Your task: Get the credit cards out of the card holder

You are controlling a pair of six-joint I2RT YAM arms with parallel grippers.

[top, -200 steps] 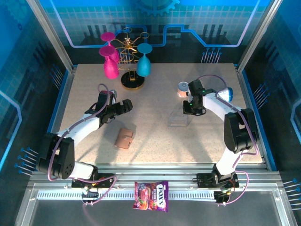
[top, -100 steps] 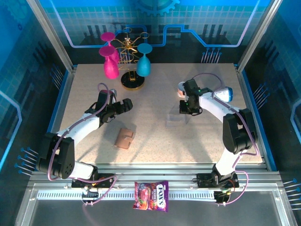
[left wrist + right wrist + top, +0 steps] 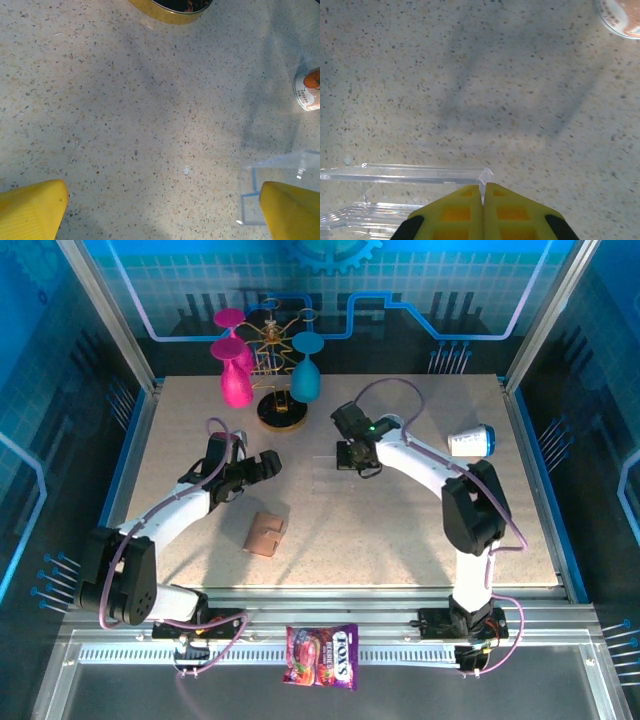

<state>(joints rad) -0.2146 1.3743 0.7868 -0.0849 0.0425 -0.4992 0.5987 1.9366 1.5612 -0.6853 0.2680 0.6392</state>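
On the near-left part of the worktop (image 3: pixel 400 540), the card holder (image 3: pixel 266 534): tan, lying flat, touched by nothing. Cannot tell from above if folded fully shut.

Just behind it, the left hand (image 3: pixel 268 464), spread wide, holding nothing. In the left wrist view, the same hand (image 3: pixel 164 195) with its two yellow fingertips (image 3: pixel 35 210) far apart at the lower corners and bare speckled surface between them. At the lower right of that view, just beside one fingertip, part of the clear plastic box (image 3: pixel 285 162); at the right edge, a small round can (image 3: pixel 309 90); at the top edge, the gold base of a glass rack (image 3: pixel 170 7).

Near the middle of the worktop, well apart from the card holder, the right hand (image 3: pixel 344 456), closed tight. In the right wrist view, its yellow fingers (image 3: pixel 455 215) pressed together, with a corner of the box's thin clear wall (image 3: pixel 395 172) pinched between them.

At the far left, the rack with pink glasses (image 3: pixel 236 385) and a teal glass (image 3: pixel 306 380) on it. At the right side, a white and blue cup (image 3: pixel 470 441), apparently on its side. In front of the worktop, on the metal rail, a purple-red candy bag (image 3: pixel 322 655).
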